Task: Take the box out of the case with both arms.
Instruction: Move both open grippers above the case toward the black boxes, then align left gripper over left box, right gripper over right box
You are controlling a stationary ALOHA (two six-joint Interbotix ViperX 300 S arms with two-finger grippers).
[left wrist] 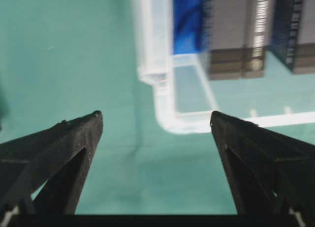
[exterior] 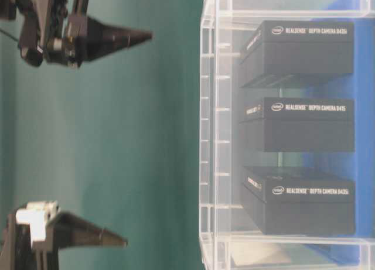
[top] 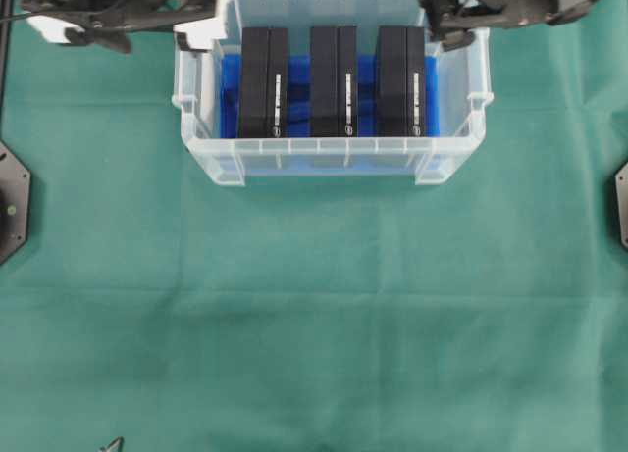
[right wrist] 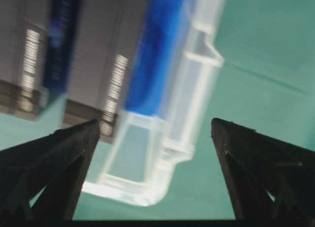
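The clear case [top: 314,163] stands at the top middle of the green cloth, with a blue sheet [top: 228,89] on its bottom. Three black boxes stand on edge inside it: left [top: 263,81], middle [top: 334,81], right [top: 400,81]. My left gripper [top: 191,38] hangs above the case's left end, open and empty; its wrist view [left wrist: 155,116] shows a case corner [left wrist: 165,121] between its fingers. My right gripper [top: 456,35] hangs above the right end, open and empty; its wrist view [right wrist: 155,123] shows the other corner [right wrist: 147,195]. In the table-level view both grippers are well above the rim [exterior: 206,135].
The green cloth [top: 314,325] covers the table in front of the case. Black arm bases sit at the left edge [top: 12,202] and the right edge [top: 620,207]. The box labels [exterior: 307,107] read RealSense depth camera.
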